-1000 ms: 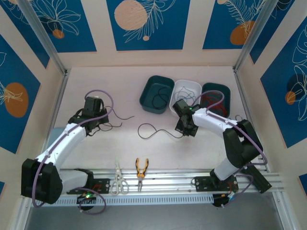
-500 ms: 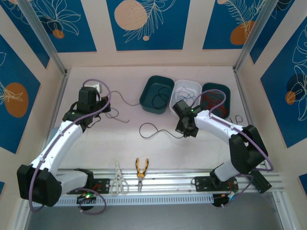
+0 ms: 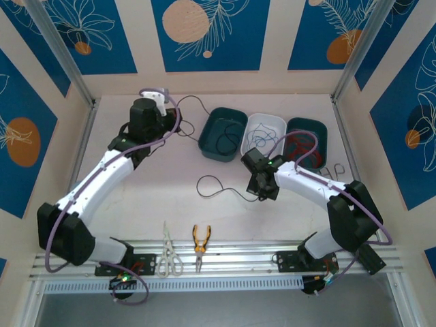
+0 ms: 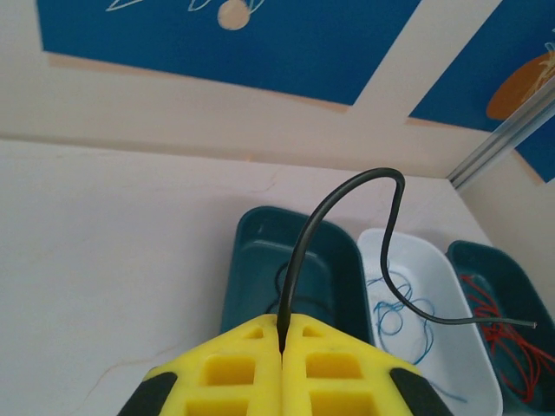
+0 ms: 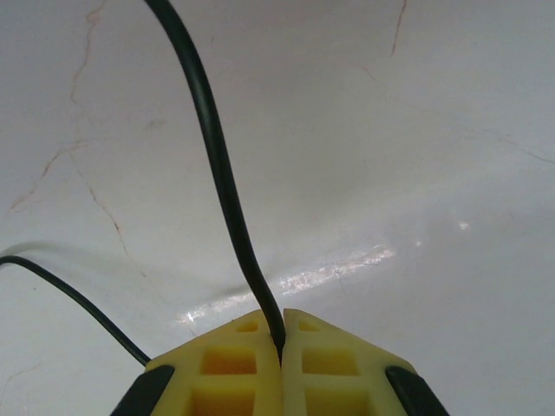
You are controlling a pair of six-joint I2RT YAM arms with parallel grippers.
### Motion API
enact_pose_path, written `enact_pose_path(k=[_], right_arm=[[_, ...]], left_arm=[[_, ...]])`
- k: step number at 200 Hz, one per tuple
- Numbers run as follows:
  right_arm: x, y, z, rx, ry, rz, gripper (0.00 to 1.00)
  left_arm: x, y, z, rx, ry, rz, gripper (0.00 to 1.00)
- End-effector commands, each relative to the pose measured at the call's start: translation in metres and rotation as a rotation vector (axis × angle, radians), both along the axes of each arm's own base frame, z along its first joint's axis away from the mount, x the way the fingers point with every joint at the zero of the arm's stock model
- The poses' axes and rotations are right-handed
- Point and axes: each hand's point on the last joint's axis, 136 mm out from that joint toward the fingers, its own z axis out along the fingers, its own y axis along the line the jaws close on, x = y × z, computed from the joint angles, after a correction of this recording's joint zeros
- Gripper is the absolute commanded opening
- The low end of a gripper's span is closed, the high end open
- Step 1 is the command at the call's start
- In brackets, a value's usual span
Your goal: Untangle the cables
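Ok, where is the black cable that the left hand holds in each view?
Top external: the black cable arcs right from the left hand, upper left.
Left wrist: the black cable rises at centre from the shut left hand, curling right.
Right wrist: the right hand pinches a second black cable.
Shared landmark: the white bin.

Pale table (image 3: 170, 167) carries 3 bins (image 3: 269, 119) and a black cable (image 3: 210, 176)
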Motion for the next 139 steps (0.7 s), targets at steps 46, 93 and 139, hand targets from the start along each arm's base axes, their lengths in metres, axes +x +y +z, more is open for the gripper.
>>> enact_pose_path(k=[46,93,139], right_arm=[[-0.01,-0.006,0.005,0.016,-0.011,-0.039,0.0],[-0.016,-0.015,0.009,0.009,-0.035,-0.062,0.0],[-0.022,-0.022,0.012,0.027,-0.057,-0.081,0.0]], left_arm=[[0.055,-0.057,0.009,-0.101,-0.094,0.028,0.0],[0.082,-0.079,-0.028,0.038,-0.115,0.125,0.0],[0.097,-0.083,-0.065,0.07,-0.095,0.239,0.0]])
